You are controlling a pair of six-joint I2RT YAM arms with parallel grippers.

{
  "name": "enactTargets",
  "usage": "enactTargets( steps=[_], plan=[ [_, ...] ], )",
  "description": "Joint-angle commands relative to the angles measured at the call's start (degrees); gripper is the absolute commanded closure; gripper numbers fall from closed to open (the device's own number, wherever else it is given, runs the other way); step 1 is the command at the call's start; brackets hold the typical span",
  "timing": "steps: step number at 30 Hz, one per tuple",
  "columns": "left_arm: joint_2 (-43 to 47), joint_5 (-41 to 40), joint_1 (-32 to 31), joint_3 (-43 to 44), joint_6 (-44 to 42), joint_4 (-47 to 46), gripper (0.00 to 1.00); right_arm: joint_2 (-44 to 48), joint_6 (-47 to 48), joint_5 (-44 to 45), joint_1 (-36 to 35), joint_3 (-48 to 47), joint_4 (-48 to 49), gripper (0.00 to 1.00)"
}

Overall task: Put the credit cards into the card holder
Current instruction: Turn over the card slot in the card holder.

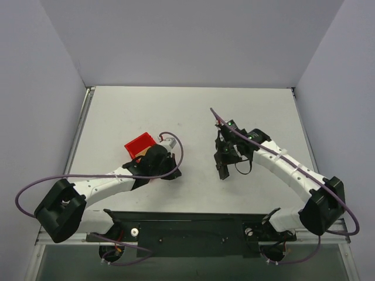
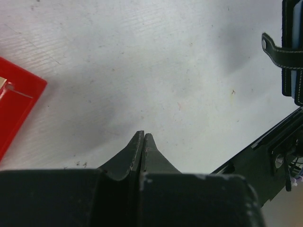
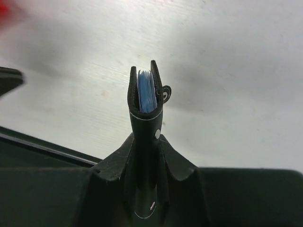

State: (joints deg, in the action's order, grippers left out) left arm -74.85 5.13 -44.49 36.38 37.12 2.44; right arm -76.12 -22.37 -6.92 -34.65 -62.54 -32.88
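Left claw: my left gripper (image 2: 142, 142) has its two fingers pressed together tip to tip, with nothing between them. It hangs low over the bare white table (image 1: 193, 111).
Right claw: my right gripper (image 3: 146, 142) is pinching the card holder (image 3: 146, 118), one finger on each outer face.
Card holder: it is black and seen edge-on from my right wrist camera. Its two covers gape a little at the far end, and the pale blue inside (image 3: 147, 92) shows between them. From the top camera it is held right of centre above the table, well apart from the left arm.
Strap: a short black tab with a small silver stud (image 3: 164, 93) curls off the right side of the holder. My left wrist camera catches the same tab at its upper right edge.
Holder and table: its far end does not touch the surface.
Red bin: the red plastic bin (image 1: 139, 144) lies left of centre, just beside my left wrist.
Credit cards: a sliver of tan (image 2: 4, 84) shows inside the bin at the edge of my left wrist view. It is too small for me to call a card.
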Motion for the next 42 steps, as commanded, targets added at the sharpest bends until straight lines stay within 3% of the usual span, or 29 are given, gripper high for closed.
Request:
enactTargets(
  steps=[1,10,17,20,25,27,31,36,42],
  plan=[
    [2.3,-0.5,1.9,-0.5,-1.4,1.7,1.0,-7.3,1.1,17.6,-4.9,-3.9,-18.2,1.0],
    [5.2,-0.6,3.1,-2.2,-1.0,2.1,1.0,-16.2,-2.8,28.2,-13.2,-0.7,-13.2,1.0],
    [5.5,-0.7,3.1,-2.2,-0.9,2.7,1.0,-18.7,-6.4,28.7,-18.6,1.1,-7.3,0.99],
    [5.5,-0.8,3.1,-2.4,-0.7,2.7,1.0,-19.4,-6.9,26.9,-19.8,1.4,-4.6,0.79],
    [5.6,-1.0,3.2,-2.5,-0.3,2.6,1.0,-16.4,-5.8,14.9,-20.6,3.4,5.8,0.64],
    [5.3,-1.3,3.2,-2.4,-0.1,2.7,1.0,-12.8,-5.4,8.6,-20.2,5.1,11.0,0.58],
    [5.1,-1.4,3.2,-1.9,0.0,2.8,1.0,-7.0,-5.2,6.1,-18.9,6.9,14.6,0.52],
    [3.2,-1.2,2.5,-0.3,-0.9,1.6,1.0,2.9,-7.5,3.8,-9.4,13.4,16.8,0.52],
    [-1.3,-2.2,-1.0,5.1,-2.3,0.0,1.0,10.9,-10.1,4.7,3.4,21.7,15.0,0.62]
  ],
)
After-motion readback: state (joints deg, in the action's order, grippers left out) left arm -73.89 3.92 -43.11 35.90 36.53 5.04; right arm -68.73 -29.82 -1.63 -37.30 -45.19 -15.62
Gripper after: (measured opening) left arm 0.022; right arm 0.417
